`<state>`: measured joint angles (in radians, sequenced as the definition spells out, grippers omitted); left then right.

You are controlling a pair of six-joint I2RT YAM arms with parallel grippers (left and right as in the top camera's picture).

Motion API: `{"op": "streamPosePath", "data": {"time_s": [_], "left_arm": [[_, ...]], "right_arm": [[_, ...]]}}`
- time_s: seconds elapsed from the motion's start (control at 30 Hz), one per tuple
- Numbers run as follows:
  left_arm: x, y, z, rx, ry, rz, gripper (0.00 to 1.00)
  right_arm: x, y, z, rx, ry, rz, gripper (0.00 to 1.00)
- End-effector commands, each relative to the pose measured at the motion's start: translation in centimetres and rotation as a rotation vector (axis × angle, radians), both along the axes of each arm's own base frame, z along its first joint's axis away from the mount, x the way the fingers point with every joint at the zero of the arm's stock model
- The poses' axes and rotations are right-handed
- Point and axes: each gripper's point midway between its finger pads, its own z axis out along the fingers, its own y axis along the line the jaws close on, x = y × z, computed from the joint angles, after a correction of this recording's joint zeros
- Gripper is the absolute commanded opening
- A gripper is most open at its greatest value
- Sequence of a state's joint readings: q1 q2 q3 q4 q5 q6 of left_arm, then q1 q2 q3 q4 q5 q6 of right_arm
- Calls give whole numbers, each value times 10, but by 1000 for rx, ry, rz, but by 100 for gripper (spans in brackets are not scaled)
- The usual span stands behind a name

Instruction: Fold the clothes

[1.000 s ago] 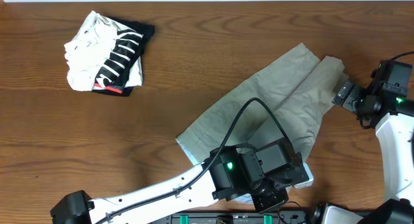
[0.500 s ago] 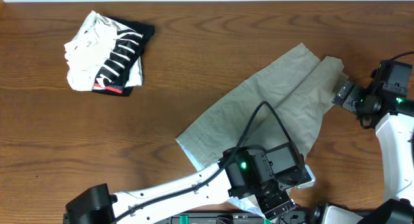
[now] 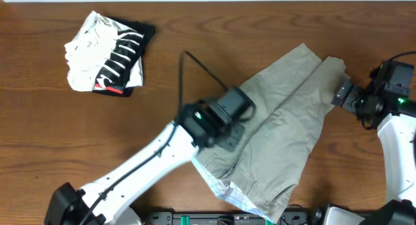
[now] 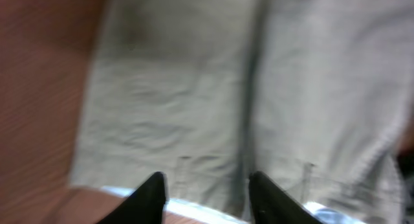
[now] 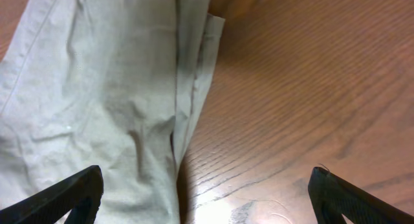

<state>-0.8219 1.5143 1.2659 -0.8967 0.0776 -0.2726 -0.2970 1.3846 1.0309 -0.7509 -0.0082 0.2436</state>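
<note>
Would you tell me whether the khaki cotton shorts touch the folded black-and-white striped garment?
Apart. The overhead view shows bare wooden table between the khaki shorts and the striped garment.

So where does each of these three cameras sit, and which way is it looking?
Overhead: above the table, facing straight down; shows the shorts, a striped garment, the left arm and the right arm.
Left wrist: on the left arm, facing down at the shorts' waistband; its jaws show, apart.
Right wrist: on the right arm, facing the shorts' edge and bare wood; jaws wide apart at the corners.
Shared: all three see the shorts.
</note>
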Motion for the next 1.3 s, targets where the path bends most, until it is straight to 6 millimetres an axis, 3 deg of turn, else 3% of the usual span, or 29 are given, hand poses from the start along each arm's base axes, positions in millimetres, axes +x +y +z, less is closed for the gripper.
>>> {"op": "streamPosePath", "data": {"time_s": [0.0,0.17,0.43,1.07,1.27], "left_arm": [[9,24,-23,88,49,106,37],[2,51,-60,200,178,211,31],[2,73,-100,327,263,267,6],[-29,97,-141,430,385,361,6],[-29,97,-149,408,375,423,6]], "right_arm": [[-1,4,0,12,-3,31,99],[-1,6,-1,21,-2,36,99],[2,16,0,65,-18,81,99],[3,19,0,73,-22,105,99],[3,19,0,73,-22,105,99]]}}
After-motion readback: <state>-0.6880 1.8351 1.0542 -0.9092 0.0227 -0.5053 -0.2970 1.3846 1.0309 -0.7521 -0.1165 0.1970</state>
